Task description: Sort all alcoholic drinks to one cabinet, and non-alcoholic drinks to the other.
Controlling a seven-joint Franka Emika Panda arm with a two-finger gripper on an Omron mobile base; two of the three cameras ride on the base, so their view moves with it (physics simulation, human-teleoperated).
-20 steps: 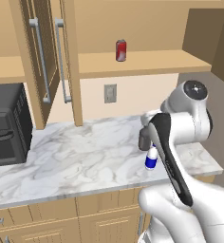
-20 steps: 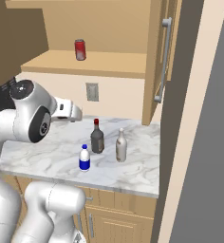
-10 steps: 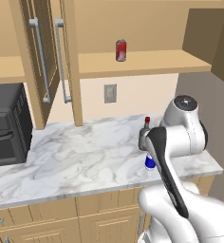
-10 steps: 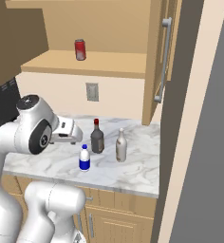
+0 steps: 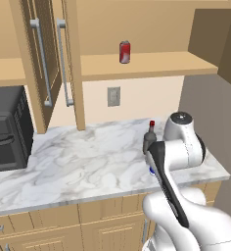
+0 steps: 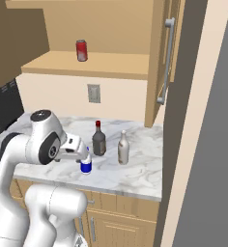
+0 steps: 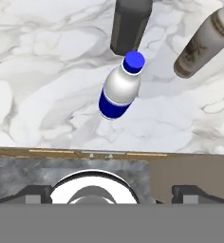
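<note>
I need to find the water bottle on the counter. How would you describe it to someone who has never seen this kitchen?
Look at the marble counter under the open wall cabinet. Three bottles stand together near its front edge, and the water bottle is the one nearest that edge, beside the robot's hand. It is the shortest, white with a blue label and blue cap, unlike the dark red-capped bottle and the pale beige bottle.

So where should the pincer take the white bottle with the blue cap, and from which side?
Probably around the white upper body of the white bottle, just under its blue cap, coming from the counter's front edge. It stands upright, and the dark grey bottle and beige bottle stand behind it, so the front is open. The pincer hangs in front of it.
</note>
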